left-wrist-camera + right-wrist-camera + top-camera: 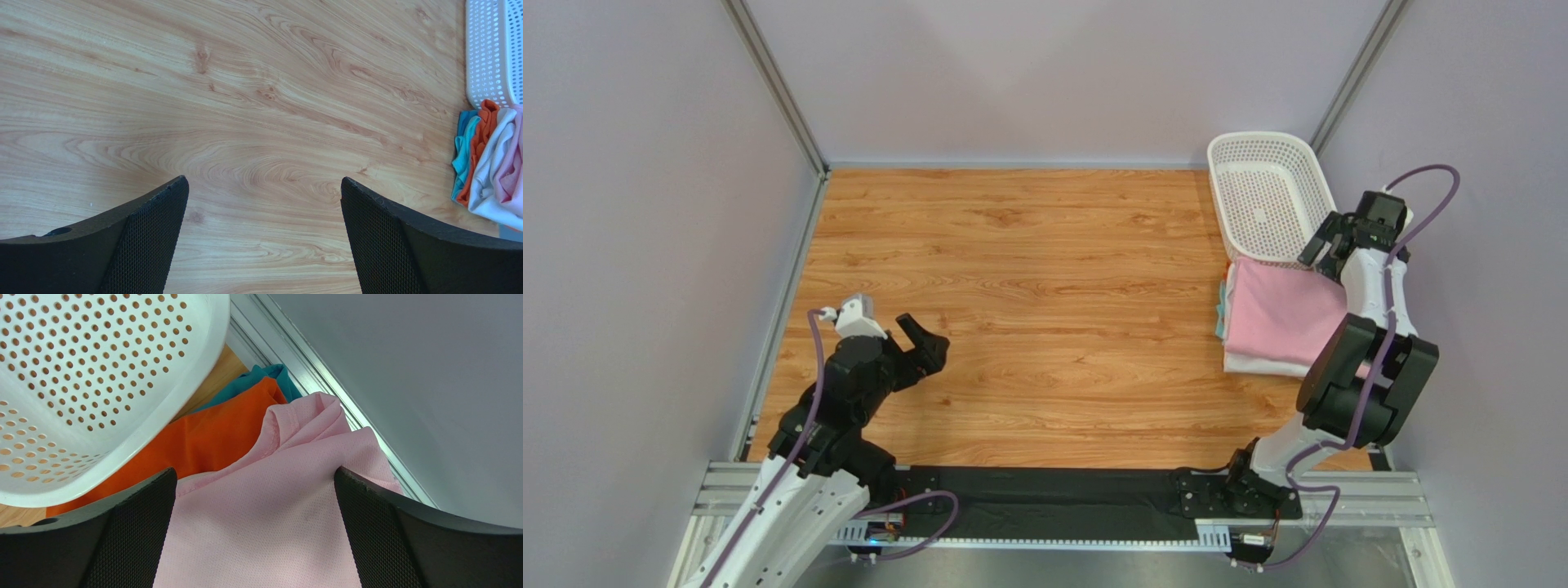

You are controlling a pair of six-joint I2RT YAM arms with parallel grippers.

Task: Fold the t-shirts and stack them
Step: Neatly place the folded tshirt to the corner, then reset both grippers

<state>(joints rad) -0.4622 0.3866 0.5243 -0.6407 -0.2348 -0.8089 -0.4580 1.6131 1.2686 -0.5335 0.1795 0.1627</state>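
Note:
The folded light pink t-shirt [1284,312] lies on top of a stack at the table's right edge. Below it, a white t-shirt [1259,363] shows at the near edge. In the left wrist view the stack shows its pink [514,165], white [494,174] and orange [482,138] layers. My right gripper [1320,254] is open and empty, just above the pink shirt's far edge [276,527], with orange cloth [209,441] beyond it. My left gripper [922,347] is open and empty over bare wood [263,184] at the left.
A white perforated basket [1269,196] stands at the back right, right behind the stack; it also shows in the right wrist view [92,386] and the left wrist view [491,49]. Teal cloth [1221,312] sticks out at the stack's left. The grey wall and metal rail [319,373] run close to the right.

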